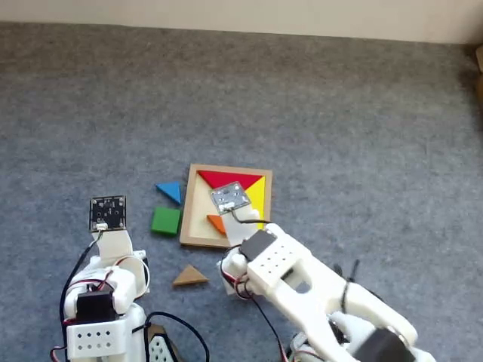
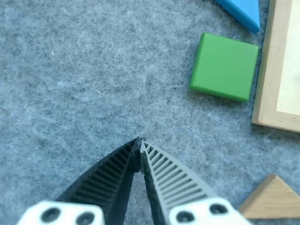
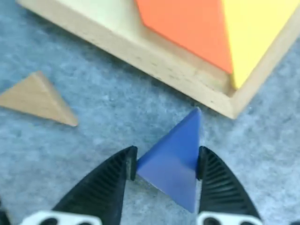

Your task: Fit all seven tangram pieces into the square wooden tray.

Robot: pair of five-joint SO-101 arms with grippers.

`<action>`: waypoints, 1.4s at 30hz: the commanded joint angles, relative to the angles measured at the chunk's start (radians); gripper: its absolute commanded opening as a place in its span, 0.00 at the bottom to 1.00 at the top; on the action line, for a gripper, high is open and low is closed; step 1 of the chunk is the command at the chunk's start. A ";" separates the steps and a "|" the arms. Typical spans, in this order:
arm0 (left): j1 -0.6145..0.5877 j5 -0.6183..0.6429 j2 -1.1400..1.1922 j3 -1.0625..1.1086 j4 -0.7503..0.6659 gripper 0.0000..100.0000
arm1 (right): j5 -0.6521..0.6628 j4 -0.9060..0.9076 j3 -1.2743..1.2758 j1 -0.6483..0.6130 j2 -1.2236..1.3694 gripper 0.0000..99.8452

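Clamping blue triangle (image 3: 174, 161) in right gripper (image 3: 166, 154) at tray's (image 3: 154, 61) 5 o'clock | judging it light, stiff, slick; gripping mid-sides looking best | holding left gripper (image 2: 139, 143) clenched, empty

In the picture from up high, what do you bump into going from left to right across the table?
left arm → green square → orange piece → yellow triangle

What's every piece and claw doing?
Tray: partly filled
Red piece: in tray
Yellow piece: in tray
Orange piece: in tray
Dark blue triangle: gripped, outside tray
Right gripper: shut on it
Left gripper: shut, empty
Green square: on carpet
Light blue piece: on carpet
Wooden triangle: on carpet
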 commanded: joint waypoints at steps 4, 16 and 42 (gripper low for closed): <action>-0.016 -0.011 -0.036 0.021 0.005 0.01 | 0.074 0.053 -0.022 0.007 -0.188 0.14; -0.016 -0.011 -0.036 0.021 0.005 0.01 | 0.077 -0.179 -0.269 0.007 0.022 0.14; -0.016 -0.011 -0.036 0.021 0.005 0.01 | 0.084 -0.360 -0.466 -0.079 0.450 0.27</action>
